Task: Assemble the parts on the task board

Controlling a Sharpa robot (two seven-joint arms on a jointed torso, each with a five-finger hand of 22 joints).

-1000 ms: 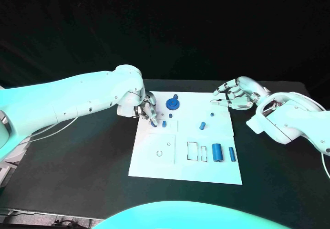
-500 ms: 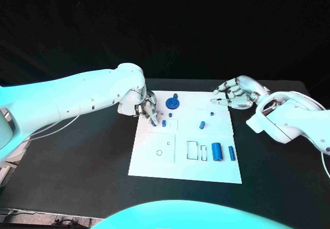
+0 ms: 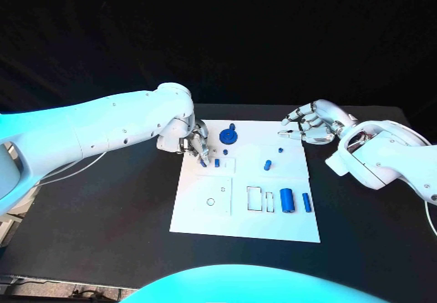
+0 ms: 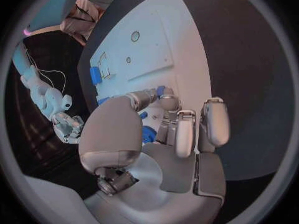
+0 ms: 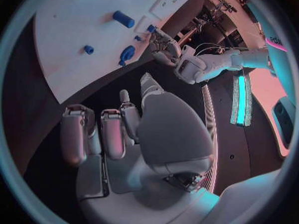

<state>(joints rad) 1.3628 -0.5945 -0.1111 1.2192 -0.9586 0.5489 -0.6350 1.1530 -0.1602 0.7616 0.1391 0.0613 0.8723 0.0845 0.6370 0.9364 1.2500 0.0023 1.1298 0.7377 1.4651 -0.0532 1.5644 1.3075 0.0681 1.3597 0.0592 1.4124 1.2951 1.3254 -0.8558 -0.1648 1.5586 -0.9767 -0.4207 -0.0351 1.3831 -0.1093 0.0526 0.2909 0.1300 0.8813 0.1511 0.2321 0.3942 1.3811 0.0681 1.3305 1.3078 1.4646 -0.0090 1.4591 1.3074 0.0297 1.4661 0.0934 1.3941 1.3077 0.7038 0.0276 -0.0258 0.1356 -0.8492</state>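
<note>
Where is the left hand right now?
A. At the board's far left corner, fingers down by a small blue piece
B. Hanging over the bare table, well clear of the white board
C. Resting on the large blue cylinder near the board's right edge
A: the left hand reaches onto the far left corner of the white board, its fingertips down by a small blue piece.

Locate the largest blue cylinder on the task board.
In the head view the largest blue cylinder lies near the task board's right edge, between a rectangular outline and a slimmer blue piece.
</note>
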